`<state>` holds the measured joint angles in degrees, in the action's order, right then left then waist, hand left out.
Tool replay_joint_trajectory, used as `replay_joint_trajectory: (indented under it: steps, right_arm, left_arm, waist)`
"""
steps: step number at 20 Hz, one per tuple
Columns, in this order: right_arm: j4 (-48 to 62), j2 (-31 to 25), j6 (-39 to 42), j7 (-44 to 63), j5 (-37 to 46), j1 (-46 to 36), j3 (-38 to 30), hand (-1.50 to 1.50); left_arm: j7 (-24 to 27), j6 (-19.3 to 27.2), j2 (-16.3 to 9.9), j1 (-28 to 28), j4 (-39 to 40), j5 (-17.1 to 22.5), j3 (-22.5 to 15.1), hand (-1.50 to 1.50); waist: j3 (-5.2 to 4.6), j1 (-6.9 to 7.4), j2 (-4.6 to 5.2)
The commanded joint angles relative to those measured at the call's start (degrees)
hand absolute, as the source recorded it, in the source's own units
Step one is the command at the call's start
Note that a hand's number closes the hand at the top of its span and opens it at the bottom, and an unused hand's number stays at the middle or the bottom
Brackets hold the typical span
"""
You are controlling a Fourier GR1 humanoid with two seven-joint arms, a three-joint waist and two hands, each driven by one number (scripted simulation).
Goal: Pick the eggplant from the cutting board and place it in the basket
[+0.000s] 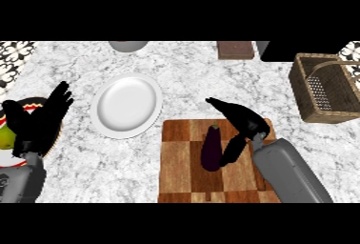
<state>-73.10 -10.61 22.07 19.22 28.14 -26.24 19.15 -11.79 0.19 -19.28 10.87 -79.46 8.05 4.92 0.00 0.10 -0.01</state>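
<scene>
A dark purple eggplant (211, 148) lies lengthwise on the wooden cutting board (184, 167) at the lower middle of the head view. My right hand (243, 123) hovers over the board just right of the eggplant, fingers stretched up and left, thumb (232, 151) hanging down beside the eggplant; nothing is held. A woven brown basket (325, 90) with a handle stands at the right edge of the counter. My left hand (41, 119) rests open at the left edge, fingers up.
A white plate (126, 106) lies left of the board. A patterned plate with a green fruit (7, 137) sits under my left hand. A grey bowl (127, 45) and a brown block (235, 49) stand at the back edge.
</scene>
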Motion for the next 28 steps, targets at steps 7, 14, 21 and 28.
replay_joint_trajectory:
  steps: [7,14,21,28]
  right_arm:
    - [0.21,4.06,2.99,-4.45,2.51,1.61,-3.01,-1.5]
    - [-2.57,3.68,2.41,-3.64,9.19,5.79,-1.49,-1.5]
    - [5.83,4.26,-1.66,-9.89,14.49,4.91,-0.37,-1.5]
    - [7.07,7.3,-0.88,-10.62,19.41,4.19,3.22,1.5]
  left_arm:
    - [-2.76,-1.09,2.22,-2.52,-5.63,-2.02,0.83,0.0]
    - [-1.07,-2.13,2.93,3.35,2.28,-2.72,2.93,0.0]
    - [-4.67,-0.35,4.61,-1.9,-6.8,-4.97,0.94,0.0]
    - [-3.47,-1.23,5.82,-0.67,-5.03,-5.75,0.79,0.0]
  waist:
    - [0.0,0.17,-0.01]
    - [-0.01,-0.13,0.01]
    - [0.02,0.26,0.0]
    - [0.01,0.12,0.01]
